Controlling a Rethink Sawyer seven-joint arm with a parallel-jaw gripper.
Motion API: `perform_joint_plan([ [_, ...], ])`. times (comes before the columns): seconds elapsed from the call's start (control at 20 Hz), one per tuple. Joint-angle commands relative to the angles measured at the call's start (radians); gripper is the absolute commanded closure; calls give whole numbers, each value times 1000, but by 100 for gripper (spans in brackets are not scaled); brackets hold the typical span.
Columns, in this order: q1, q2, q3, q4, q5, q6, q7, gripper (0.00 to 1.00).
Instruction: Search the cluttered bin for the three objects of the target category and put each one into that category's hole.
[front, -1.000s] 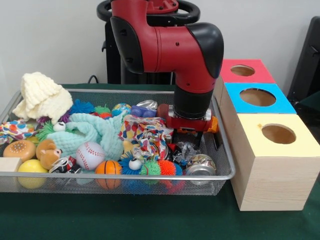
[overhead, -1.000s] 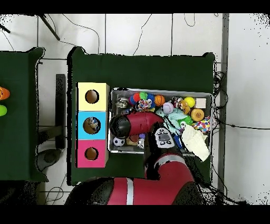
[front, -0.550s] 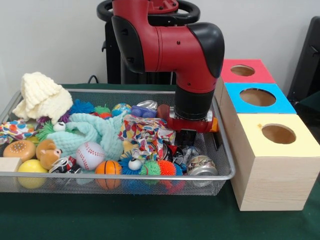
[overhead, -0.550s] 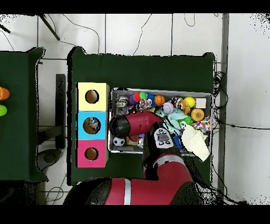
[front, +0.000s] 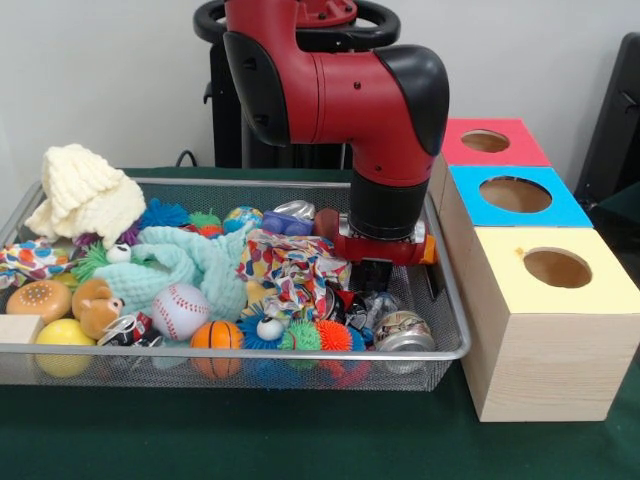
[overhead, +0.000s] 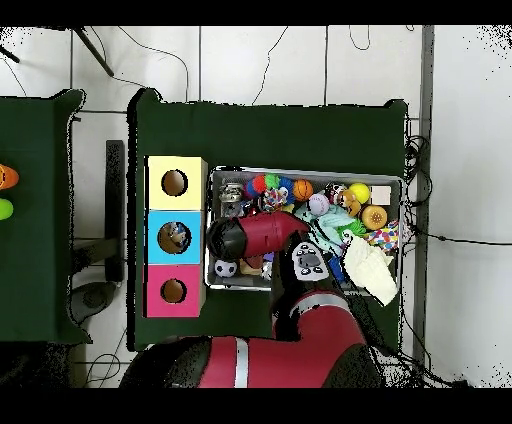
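Note:
My gripper (front: 374, 280) reaches down into the right end of the wire bin (front: 450, 300), just behind a crushed silver can (front: 401, 330) and beside a patterned cloth (front: 290, 265). Clutter hides its tips. Another crushed can (front: 295, 210) lies behind the arm. A baseball (front: 180, 310), a small basketball (front: 217, 335) and a yellow ball (front: 63, 335) rest along the front rim. To the right stand the yellow box (front: 555, 300), blue box (front: 515, 195) and red box (front: 487, 142), each with a round hole. In the overhead view the arm (overhead: 245, 238) covers the gripper.
A cream knitted hat (front: 85, 190) and a mint green cloth (front: 190, 265) fill the bin's left half, with spiky toys (front: 320, 335) in front. Overhead, the boxes (overhead: 174, 237) line the bin's left side, and something lies inside the blue hole.
The gripper shifted a little sideways in the bin's right end between one second and half a second ago. It has held still since.

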Motion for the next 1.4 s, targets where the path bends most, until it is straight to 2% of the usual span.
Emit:
perform_joint_plan([
  [0.05, 10, 172, 16, -55, -46, -175, 95, 100],
  [0.25, -10, 142, 46, -92, -3, 9, 34, 100],
  [0.5, -20, 100, 65, -90, 38, 124, 17, 100],
  [1.0, -18, 41, 53, -50, 49, 179, 12, 100],
  [1.4, -20, -38, 50, -37, 59, 279, -10, 100],
])
